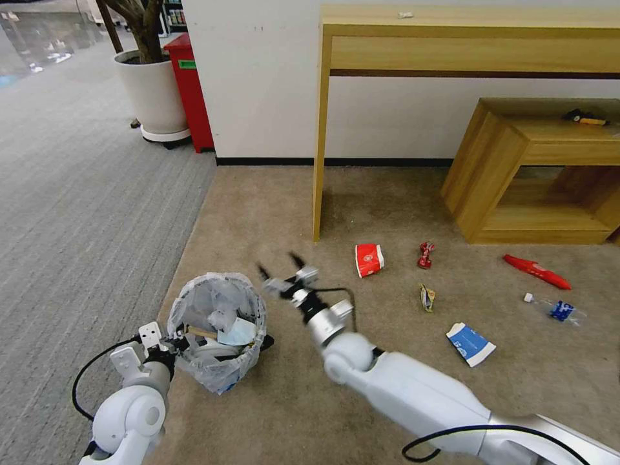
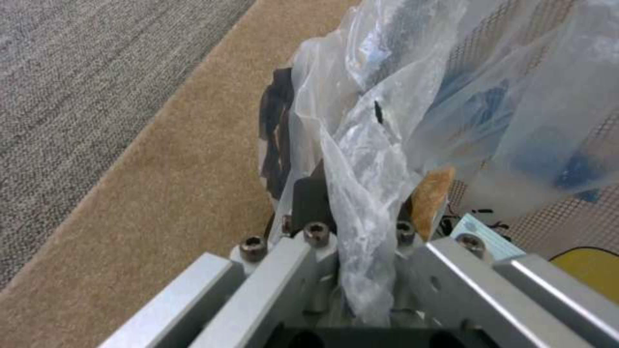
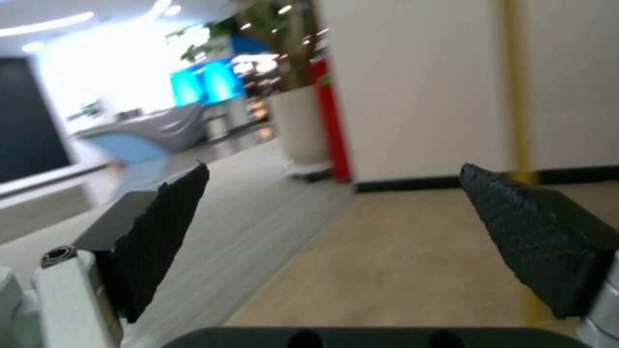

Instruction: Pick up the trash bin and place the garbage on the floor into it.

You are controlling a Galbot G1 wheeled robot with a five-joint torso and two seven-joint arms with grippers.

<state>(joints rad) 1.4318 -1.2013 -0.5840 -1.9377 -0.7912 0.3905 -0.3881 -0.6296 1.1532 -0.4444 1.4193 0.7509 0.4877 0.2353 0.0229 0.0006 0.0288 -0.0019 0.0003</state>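
Note:
The trash bin (image 1: 216, 336), black with a crinkly clear bag over its rim, hangs tilted at the lower left above the beige floor (image 1: 271, 213). My left gripper (image 1: 174, 339) is shut on its near rim; the left wrist view shows the bag (image 2: 367, 159) pinched between the fingers. White paper, a pale-blue mask and a stick lie inside the bin. My right gripper (image 1: 279, 268) is open and empty in the air just right of the bin; its black fingertips (image 3: 161, 227) stand wide apart. Garbage lies further right: red cup (image 1: 369, 259), red wrapper (image 1: 425, 254), carton (image 1: 471, 343), bottle (image 1: 557, 310).
A small wrapper (image 1: 427, 298) and a long red wrapper (image 1: 536, 270) also lie on the floor. A tall wooden table (image 1: 465, 39) and a low wooden shelf (image 1: 536, 174) stand against the wall. A white plant pot (image 1: 155, 90) and a red box (image 1: 190, 90) sit beside the grey ribbed carpet (image 1: 77, 194).

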